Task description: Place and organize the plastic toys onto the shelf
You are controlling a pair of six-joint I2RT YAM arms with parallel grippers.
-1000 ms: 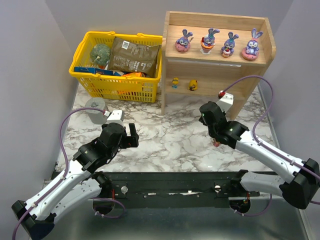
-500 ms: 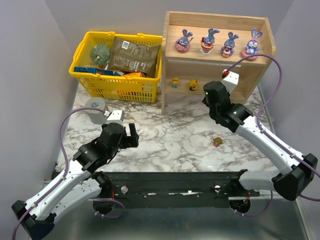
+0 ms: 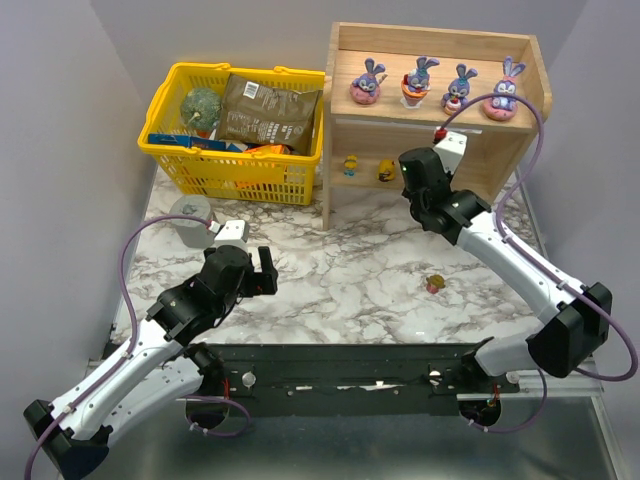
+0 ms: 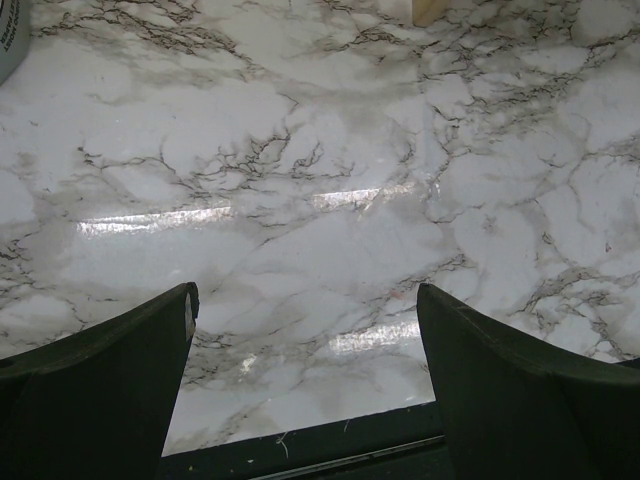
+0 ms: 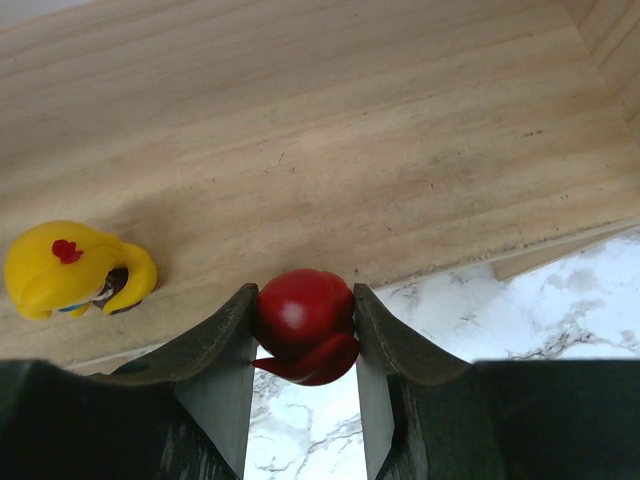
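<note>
- Right gripper (image 5: 303, 300): within the last second I had raised it from low over the surface (image 3: 340, 275) to the front of the shelf (image 3: 534, 95). Its jaws were pinching the red toy (image 5: 300, 320) from both sides.
- Red toy: it was carried in the jaws just above the near lip of the lower tier and had not yet been set on the wood. In the wrist view it hung to the right of the yellow toy (image 5: 72, 268) already standing on that board.
- Lower tier: the other yellow toy (image 3: 350, 163) stood further left. The board to the right of the pair showed only bare wood.
- Upper tier: the four bunnies (image 3: 418, 82) stood in a row from left to right, exactly as they had a second before.
- Pink-and-yellow toy (image 3: 435, 285): it lay on the surface well near of the shelf. It stayed in place while the right arm lifted away from that spot.
- Left gripper (image 4: 305, 295): its jaws were spread with nothing between them, over bare surface at the near left, and it had not moved.
- Reading for the task: I judged six toys shelved, the seventh about to be set down on the lower tier, and one still to be fetched.
- Next move, as I judged it: advance the jaws a little farther over the board and lower them before releasing, or the red toy could roll off the lip.
</note>
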